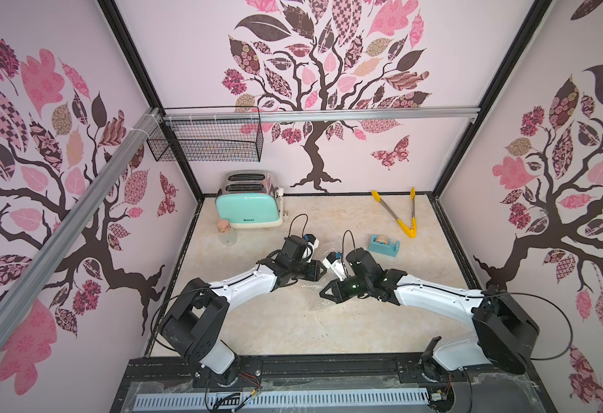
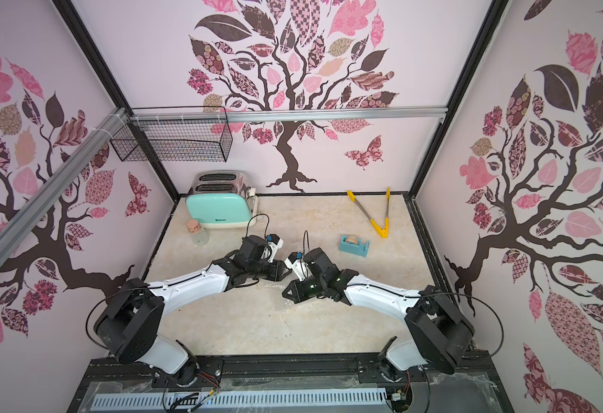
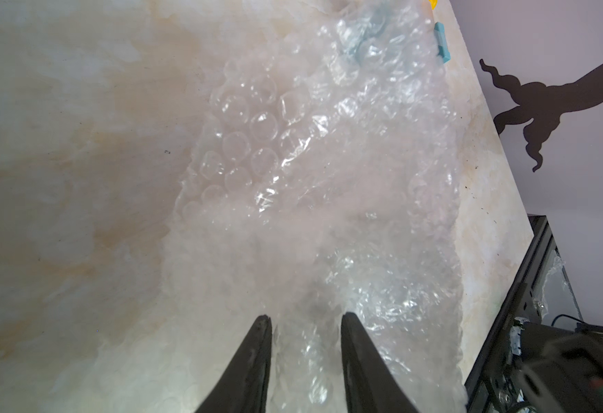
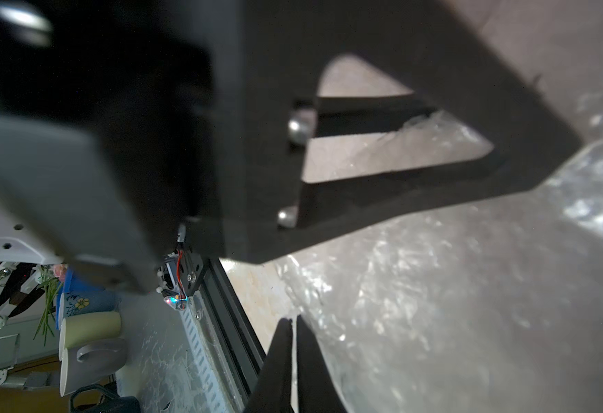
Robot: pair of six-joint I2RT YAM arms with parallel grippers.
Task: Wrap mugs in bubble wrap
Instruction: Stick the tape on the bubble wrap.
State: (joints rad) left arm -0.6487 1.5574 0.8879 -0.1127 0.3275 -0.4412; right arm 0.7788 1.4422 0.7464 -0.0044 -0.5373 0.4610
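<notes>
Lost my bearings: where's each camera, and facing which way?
Both top views: high behind the arm bases, looking down on the table, left arm and right arm both showing.
Left wrist: along the left gripper, bubble wrap between its fingers.
Right wrist: past the shut right gripper, toward the left arm's black end.
Shared: both wrists see the bubble wrap.

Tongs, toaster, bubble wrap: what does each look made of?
Tongs: bare metal arms, likely steel, with matte yellow tips and hinge, probably plastic or silicone. Toaster: glossy mint shell, possibly painted metal or plastic, under a mirror-bright chrome-like top. Bubble wrap: clear, glossy thin plastic film; round air cells and crinkled glints show.
</notes>
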